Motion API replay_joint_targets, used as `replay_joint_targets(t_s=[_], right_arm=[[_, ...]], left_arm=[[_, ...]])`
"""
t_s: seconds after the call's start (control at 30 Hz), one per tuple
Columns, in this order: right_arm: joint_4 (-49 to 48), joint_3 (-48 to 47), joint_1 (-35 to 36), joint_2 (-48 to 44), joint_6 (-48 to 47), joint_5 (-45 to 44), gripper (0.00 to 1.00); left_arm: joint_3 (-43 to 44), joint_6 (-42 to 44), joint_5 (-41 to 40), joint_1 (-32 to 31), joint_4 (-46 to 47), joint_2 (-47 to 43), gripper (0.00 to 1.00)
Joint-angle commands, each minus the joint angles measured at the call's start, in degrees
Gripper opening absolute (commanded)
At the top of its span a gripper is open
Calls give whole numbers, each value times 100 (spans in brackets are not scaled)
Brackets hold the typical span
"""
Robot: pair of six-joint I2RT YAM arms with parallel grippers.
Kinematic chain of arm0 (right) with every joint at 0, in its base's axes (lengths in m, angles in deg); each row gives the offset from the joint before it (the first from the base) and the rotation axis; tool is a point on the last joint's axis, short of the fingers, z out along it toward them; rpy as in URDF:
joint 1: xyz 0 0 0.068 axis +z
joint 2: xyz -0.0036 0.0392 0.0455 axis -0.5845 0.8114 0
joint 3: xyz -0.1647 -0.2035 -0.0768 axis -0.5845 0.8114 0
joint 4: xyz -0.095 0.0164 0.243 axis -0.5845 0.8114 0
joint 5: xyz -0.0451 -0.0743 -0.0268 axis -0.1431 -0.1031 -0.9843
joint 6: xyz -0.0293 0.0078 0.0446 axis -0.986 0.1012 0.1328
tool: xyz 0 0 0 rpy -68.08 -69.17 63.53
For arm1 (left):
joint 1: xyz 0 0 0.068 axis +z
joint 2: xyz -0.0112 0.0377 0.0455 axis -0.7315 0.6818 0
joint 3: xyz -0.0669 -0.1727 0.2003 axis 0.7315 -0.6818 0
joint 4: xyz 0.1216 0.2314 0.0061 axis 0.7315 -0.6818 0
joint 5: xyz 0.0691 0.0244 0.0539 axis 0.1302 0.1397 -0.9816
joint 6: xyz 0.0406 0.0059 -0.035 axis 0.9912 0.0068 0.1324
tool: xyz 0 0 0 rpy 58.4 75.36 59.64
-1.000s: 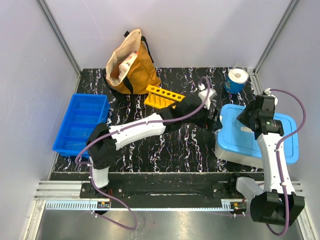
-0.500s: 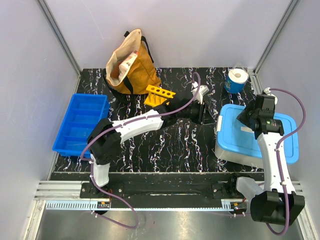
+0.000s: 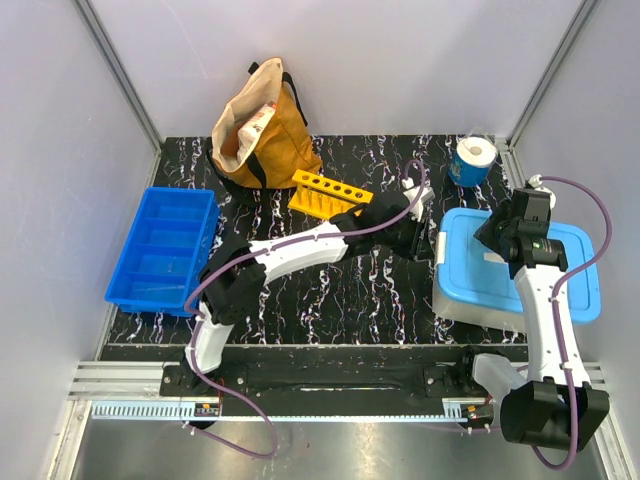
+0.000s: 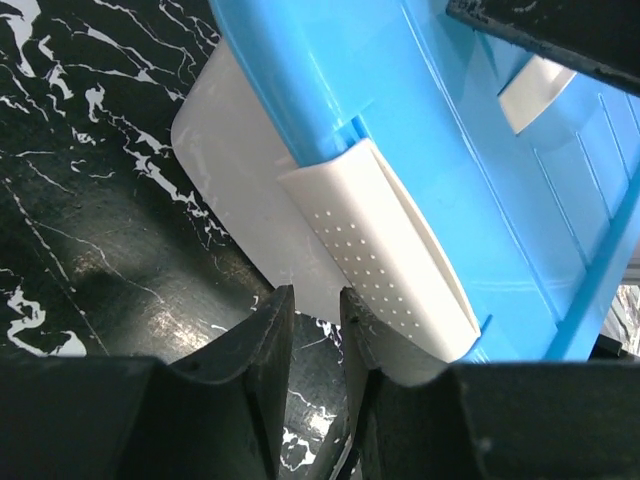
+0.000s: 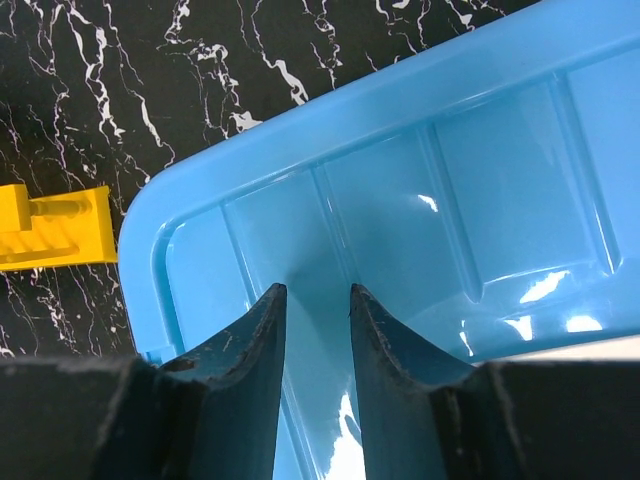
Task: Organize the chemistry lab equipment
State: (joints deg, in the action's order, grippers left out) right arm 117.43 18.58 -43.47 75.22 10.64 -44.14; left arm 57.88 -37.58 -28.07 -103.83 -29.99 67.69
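A white box (image 3: 470, 305) capped by a blue lid (image 3: 520, 260) has both narrowly parted, empty grippers at it, the left (image 4: 312, 318) at its left side, the right (image 5: 312, 305) above the lid; a divided blue tray (image 3: 165, 245) is seen far left.

You see a yellow test-tube rack (image 3: 322, 192), its row of round holes facing up, lying angled on the black marbled tabletop (image 3: 330, 300), just beside the tan bag (image 3: 262, 125).

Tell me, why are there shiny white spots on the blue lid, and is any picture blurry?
Right wrist view: lamp glare makes bright spots on the glossy blue lid; the dark fingers close to the lens look soft. Left wrist view: the white latch is sharp and the left gripper is blurred and dark. Top view: even light, sharp throughout.
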Motion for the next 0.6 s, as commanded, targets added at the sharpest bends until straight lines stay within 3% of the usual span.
replay_joint_targets(t_s=[0.0,0.17,0.4,0.57], right_arm=[[363,353,59,199,108,586,36],[362,406,59,173,73,569,36],[389,336,59,129,73,525,36],[371,362,59,173,73,525,36]], left_arm=[[541,146,-106,-304,116,28,30],[499,112,-211,-243,-34,-77,45],[-741,-539,78,188,1135,-859,69],[-751,-689,325,215,1337,-904,74]])
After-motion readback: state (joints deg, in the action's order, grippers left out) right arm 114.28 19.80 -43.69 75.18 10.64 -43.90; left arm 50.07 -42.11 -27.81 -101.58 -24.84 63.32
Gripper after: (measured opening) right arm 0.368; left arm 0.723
